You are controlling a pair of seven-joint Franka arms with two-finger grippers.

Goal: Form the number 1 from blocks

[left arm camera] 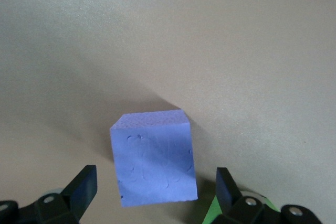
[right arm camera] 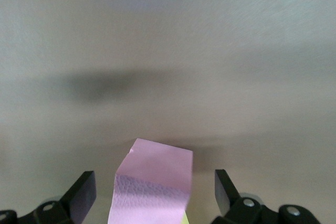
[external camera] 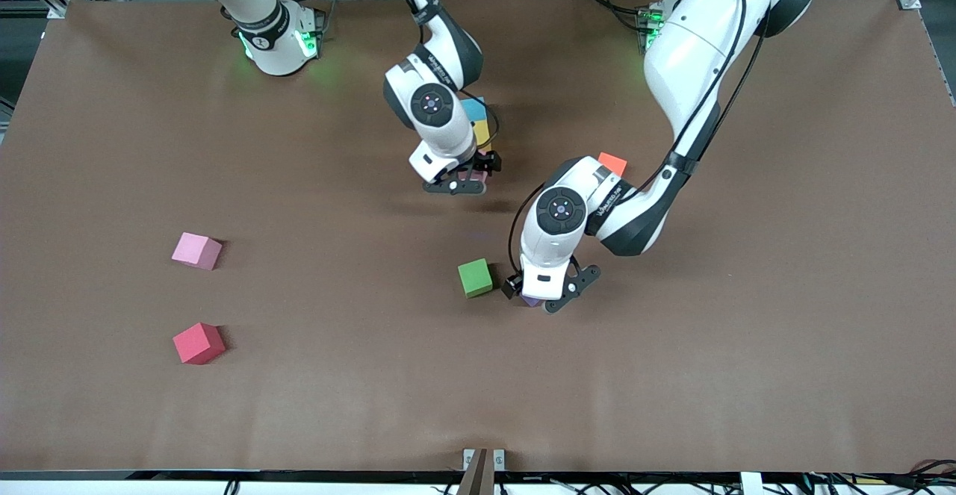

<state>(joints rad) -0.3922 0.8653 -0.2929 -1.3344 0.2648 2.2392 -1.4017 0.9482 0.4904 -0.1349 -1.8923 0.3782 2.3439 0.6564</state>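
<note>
Left end effector [left arm camera: 155, 192] gapes around the purple block [left arm camera: 156, 157]: centre, then close. Right end effector [right arm camera: 155, 192] open, astride pink block [right arm camera: 152, 182].

A purple block [left arm camera: 155, 157] is sitting between the left gripper's [external camera: 544, 297] spread jaws; a green block [external camera: 475, 278] is crowding just beside them.

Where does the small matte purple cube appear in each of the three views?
Front view: small matte purple cube, mostly hidden under the left gripper, beside the green cube.
Left wrist view: centre, between the open fingers.
Right wrist view: not visible.
Shared landmark: brown table.
</note>
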